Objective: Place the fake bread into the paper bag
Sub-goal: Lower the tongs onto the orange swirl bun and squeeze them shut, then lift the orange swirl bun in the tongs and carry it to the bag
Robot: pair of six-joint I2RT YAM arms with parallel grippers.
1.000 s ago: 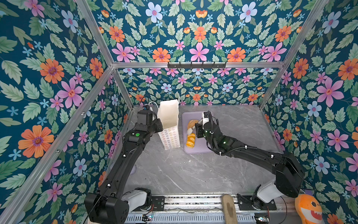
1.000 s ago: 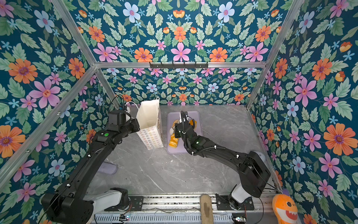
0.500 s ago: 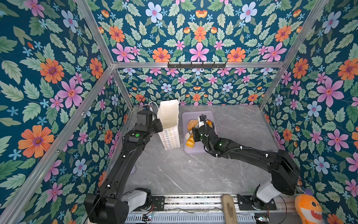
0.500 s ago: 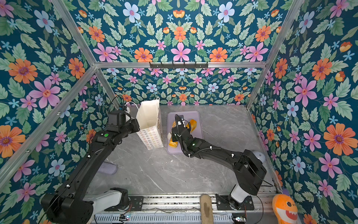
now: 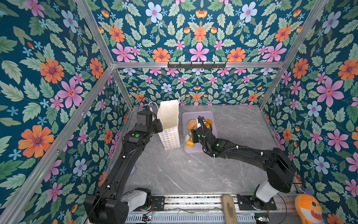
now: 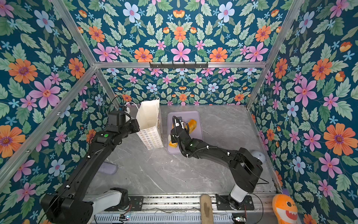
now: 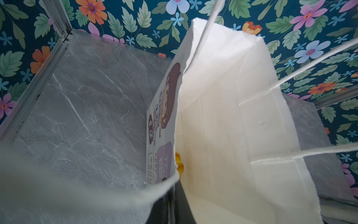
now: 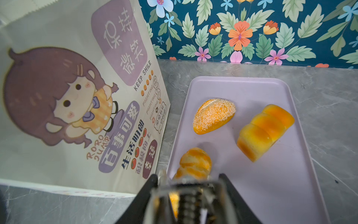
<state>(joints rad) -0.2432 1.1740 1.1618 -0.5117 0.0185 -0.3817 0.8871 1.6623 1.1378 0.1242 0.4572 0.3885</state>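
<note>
three breads (image 8: 214,116), clear only by right wrist — right fingers (image 8: 229,187) straddle one, hold unclear; left fingers (image 7: 181,205) clench bag (image 7: 222,116).

The right wrist view's lower edge is cutting off the right gripper (image 8: 188,177). In both top views the right arm (image 5: 205,135) (image 6: 184,135) is covering most of the striped bun (image 5: 189,144) (image 6: 172,144). In the left wrist view a blurred cord handle (image 7: 77,194) is crossing the foreground, and the paper bag (image 7: 222,116) is hiding most of an orange bread (image 7: 179,164).

White paper bag (image 5: 168,116); orange bread (image 8: 214,115); lilac tray (image 8: 251,87).
</note>
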